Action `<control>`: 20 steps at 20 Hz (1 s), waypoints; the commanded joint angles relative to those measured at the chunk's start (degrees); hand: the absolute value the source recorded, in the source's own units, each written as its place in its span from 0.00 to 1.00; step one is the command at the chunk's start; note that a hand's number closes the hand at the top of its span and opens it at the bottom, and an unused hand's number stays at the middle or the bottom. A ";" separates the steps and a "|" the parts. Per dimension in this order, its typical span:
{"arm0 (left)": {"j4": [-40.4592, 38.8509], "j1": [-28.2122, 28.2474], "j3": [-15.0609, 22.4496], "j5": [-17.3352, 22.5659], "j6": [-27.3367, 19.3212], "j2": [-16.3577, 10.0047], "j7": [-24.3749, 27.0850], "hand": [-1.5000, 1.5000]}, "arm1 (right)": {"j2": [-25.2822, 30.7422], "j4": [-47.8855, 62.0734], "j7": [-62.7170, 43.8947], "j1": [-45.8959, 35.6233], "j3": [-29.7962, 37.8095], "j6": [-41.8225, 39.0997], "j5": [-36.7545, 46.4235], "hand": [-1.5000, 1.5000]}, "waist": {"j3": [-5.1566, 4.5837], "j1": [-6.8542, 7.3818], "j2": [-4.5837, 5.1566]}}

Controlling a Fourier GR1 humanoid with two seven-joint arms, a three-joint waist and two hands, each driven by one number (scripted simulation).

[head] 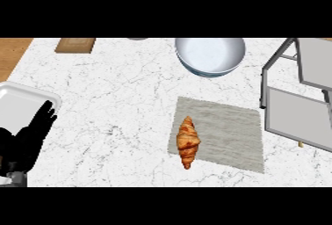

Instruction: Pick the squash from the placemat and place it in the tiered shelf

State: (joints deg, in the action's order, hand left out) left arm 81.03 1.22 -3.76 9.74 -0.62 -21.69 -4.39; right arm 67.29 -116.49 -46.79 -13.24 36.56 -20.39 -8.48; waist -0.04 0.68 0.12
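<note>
Where the view ends, the tiered shelf is cropped.

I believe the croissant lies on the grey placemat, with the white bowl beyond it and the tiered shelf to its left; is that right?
Not quite: the head view shows the tiered shelf to the right of the placemat, not the left. The croissant does lie on the placemat, with the white bowl beyond it.
</note>
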 commanded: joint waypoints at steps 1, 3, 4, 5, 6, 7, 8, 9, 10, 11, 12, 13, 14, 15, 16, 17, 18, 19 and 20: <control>1.06 0.50 -0.34 -0.27 1.17 -0.01 -0.29 0.50 | 1.69 8.00 5.45 -2.39 -5.40 1.30 6.56 1.00 | 0.01 0.47 0.12; -1.79 -1.38 -0.53 -1.25 0.84 1.03 1.54 0.50 | 0.94 7.87 5.87 -3.46 -9.13 3.37 9.79 1.00 | 0.00 0.29 0.13; 0.19 -0.45 -1.63 0.53 2.22 -0.54 -0.85 0.50 | 1.09 11.78 9.21 -2.97 -9.26 3.23 12.35 1.00 | 0.02 0.57 0.16; -1.65 -3.47 -1.67 -0.66 0.00 0.79 -1.93 0.50 | -0.25 10.10 7.85 -4.08 -11.57 4.09 11.92 1.00 | 0.01 0.15 0.10; -0.96 0.30 0.18 -2.15 1.00 1.88 2.05 0.50 | 1.95 13.79 6.98 -8.37 -14.28 5.65 12.04 1.00 | -0.02 0.90 0.20; 2.01 0.58 -1.45 -0.39 1.32 -0.14 -1.99 0.50 | -1.98 15.86 11.88 -5.57 -15.58 8.05 16.33 1.00 | 0.04 1.18 0.24; -3.24 -2.83 0.18 -3.74 -0.78 2.65 2.36 0.50 | -1.76 18.31 13.70 -6.42 -14.41 7.16 16.14 1.00 | 0.01 0.28 0.21; 0.25 -1.19 -1.96 -1.56 0.52 0.99 -1.57 0.50 | -2.59 16.04 11.58 -7.06 -13.50 5.63 14.61 1.00 | 0.02 -0.05 -0.04; -4.73 -2.17 -2.54 -0.97 2.23 1.43 2.72 0.50 | -3.94 19.06 13.68 -7.94 -16.50 8.13 16.98 1.00 | 0.00 0.22 0.13; 0.07 -1.10 -1.64 -1.48 1.33 1.36 -0.21 0.50 | -6.31 18.44 12.72 -8.57 -18.97 10.19 18.18 1.00 | 0.02 0.49 0.09; 1.18 1.76 -1.89 -2.03 1.62 1.08 0.80 0.50 | -4.04 23.47 15.27 -11.01 -16.92 8.00 17.28 1.00 | 0.02 0.50 0.04; -1.69 -2.81 -1.81 -1.22 2.87 0.42 -1.23 0.50 | -4.44 28.59 17.85 -13.58 -18.27 9.08 17.41 1.00 | 0.02 0.84 0.27; -0.33 -0.95 -1.42 -1.95 2.00 1.91 -0.41 0.50 | -4.33 28.52 16.96 -14.46 -17.99 7.85 17.35 1.00 | 0.01 0.39 0.07; -1.13 -2.06 -3.33 -1.07 3.79 -0.54 -1.07 0.50 | -5.48 27.70 14.43 -15.40 -19.67 8.17 17.87 1.00 | 0.00 0.31 0.05; 2.95 1.34 -1.98 -1.29 2.15 1.87 -2.10 0.50 | -6.03 30.49 18.38 -14.39 -19.46 8.00 19.07 1.00 | 0.03 0.38 0.00; 1.58 2.42 -1.03 -2.98 1.91 2.49 0.68 0.50 | -6.29 32.68 18.54 -15.61 -22.71 9.51 22.46 1.00 | 0.02 0.82 0.14; 2.14 -0.67 -1.79 -1.89 1.10 2.73 -3.02 0.50 | -6.92 33.93 21.23 -14.22 -21.48 8.98 22.59 1.00 | 0.04 0.21 0.05; 0.92 -2.97 -2.44 -2.04 0.55 1.99 -3.42 0.50 | -9.14 32.73 12.80 -16.99 -20.72 12.49 21.74 1.00 | 0.01 0.35 0.10; -0.06 -1.58 -2.32 -1.95 2.44 1.48 -1.55 0.50 | -10.60 36.62 15.59 -17.00 -20.95 14.89 23.64 1.00 | 0.02 0.60 0.20</control>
State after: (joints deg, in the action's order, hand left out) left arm 81.64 0.28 -5.74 7.89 1.13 -20.00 -5.90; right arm 60.18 -85.73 -30.80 -27.87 16.68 -9.94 12.12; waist -0.02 1.14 0.23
